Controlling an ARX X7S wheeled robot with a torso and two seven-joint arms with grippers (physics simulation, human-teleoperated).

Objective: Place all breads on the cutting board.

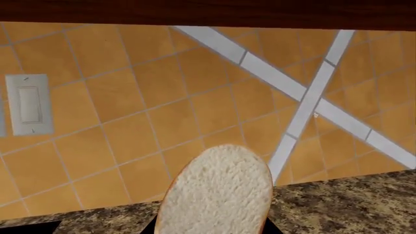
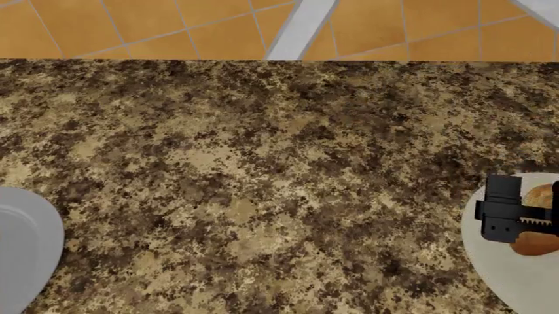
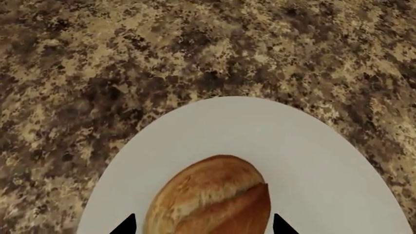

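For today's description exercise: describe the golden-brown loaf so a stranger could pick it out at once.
Start from the speckled brown granite counter and go to the round light-grey plate at its right edge. The golden-brown oval loaf lies on it, between the right gripper fingertips. Unlike the white-crumbed cut bread chunk, it is whole, crusted, with one slash.

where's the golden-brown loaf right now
The golden-brown loaf lies on a round light-grey plate at the right edge of the head view, on the granite counter, with the right tool over it, its fingertips either side.
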